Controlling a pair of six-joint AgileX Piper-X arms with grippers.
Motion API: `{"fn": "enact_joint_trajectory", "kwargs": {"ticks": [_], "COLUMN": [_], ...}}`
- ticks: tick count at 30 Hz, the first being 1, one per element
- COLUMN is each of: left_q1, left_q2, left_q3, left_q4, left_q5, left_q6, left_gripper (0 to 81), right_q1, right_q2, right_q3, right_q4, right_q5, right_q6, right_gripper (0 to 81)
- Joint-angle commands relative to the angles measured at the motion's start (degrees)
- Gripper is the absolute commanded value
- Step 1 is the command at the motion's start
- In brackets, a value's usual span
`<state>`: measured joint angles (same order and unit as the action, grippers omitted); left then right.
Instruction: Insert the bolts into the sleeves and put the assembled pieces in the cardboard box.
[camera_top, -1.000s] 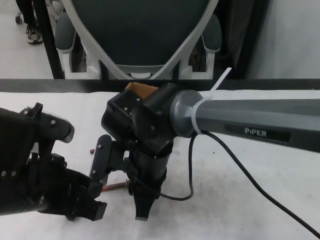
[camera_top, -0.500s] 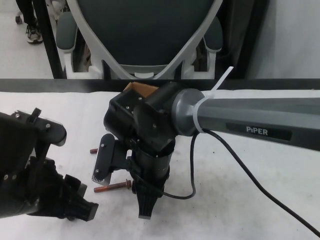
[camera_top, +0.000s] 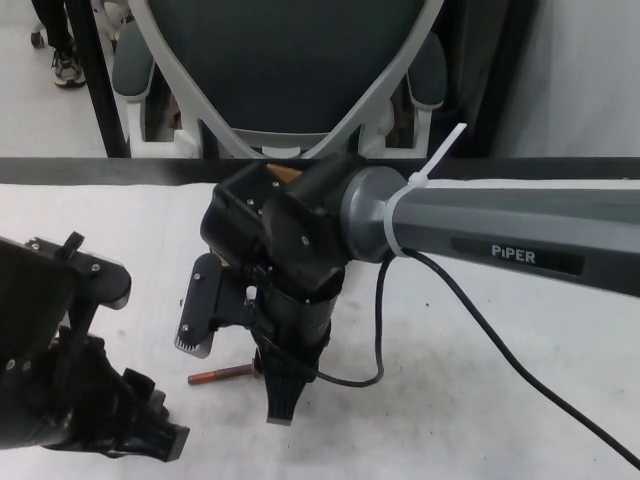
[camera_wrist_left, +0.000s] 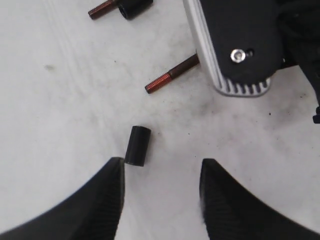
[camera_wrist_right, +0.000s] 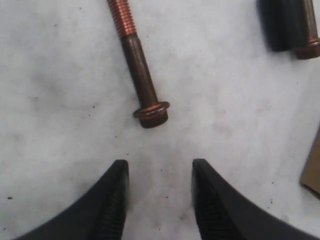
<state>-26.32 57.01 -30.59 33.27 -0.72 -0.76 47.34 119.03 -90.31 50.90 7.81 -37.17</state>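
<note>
A copper bolt (camera_wrist_right: 140, 75) lies flat on the white bench, its flanged head just ahead of my open right gripper (camera_wrist_right: 159, 162), which hangs over it with nothing between its fingers. In the high view that bolt (camera_top: 225, 373) shows just left of the right gripper's fingers (camera_top: 195, 318). A short black sleeve (camera_wrist_left: 137, 145) lies on its side, ahead of my open left gripper (camera_wrist_left: 162, 162). The left gripper (camera_top: 155, 420) is at the near left. A bolt set in a sleeve (camera_wrist_right: 290, 25) lies farther off, and it (camera_wrist_left: 120, 6) shows in the left wrist view too.
A brown corner of the cardboard box (camera_top: 285, 172) peeks out behind the right arm's wrist, and its edge (camera_wrist_right: 312, 170) shows beside the right gripper. The right arm's cable (camera_top: 380, 330) loops over the bench. A chair (camera_top: 280, 70) stands beyond the bench's far edge.
The left arm has drawn back toward the near left, away from the right gripper. The right gripper has barely moved, and the bolt's shank still shows.
</note>
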Motion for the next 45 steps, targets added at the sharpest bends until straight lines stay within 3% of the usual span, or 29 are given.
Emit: {"fn": "enact_joint_trajectory", "kwargs": {"ticks": [1, 15, 45], "left_q1": [-0.1, -0.1, -0.2], "left_q2": [0.1, 0.1, 0.0], "left_q3": [0.0, 0.0, 0.0], "left_q4": [1.7, 4.2, 7.7], "left_q5": [-0.9, -1.4, -0.9], "left_q6": [-0.5, -1.9, -3.5], "left_gripper": [44.7, 44.7, 44.7], "right_q1": [0.0, 2.4, 0.9], "right_q2": [-0.2, -0.2, 5.8], "right_q3": [-0.7, -5.4, -9.7], "right_q4": [0.0, 1.0, 2.4], "right_q5": [0.4, -3.8, -4.6], "right_q6": [-0.1, 1.2, -0.5], "right_gripper": [39.6, 39.6, 39.6]}}
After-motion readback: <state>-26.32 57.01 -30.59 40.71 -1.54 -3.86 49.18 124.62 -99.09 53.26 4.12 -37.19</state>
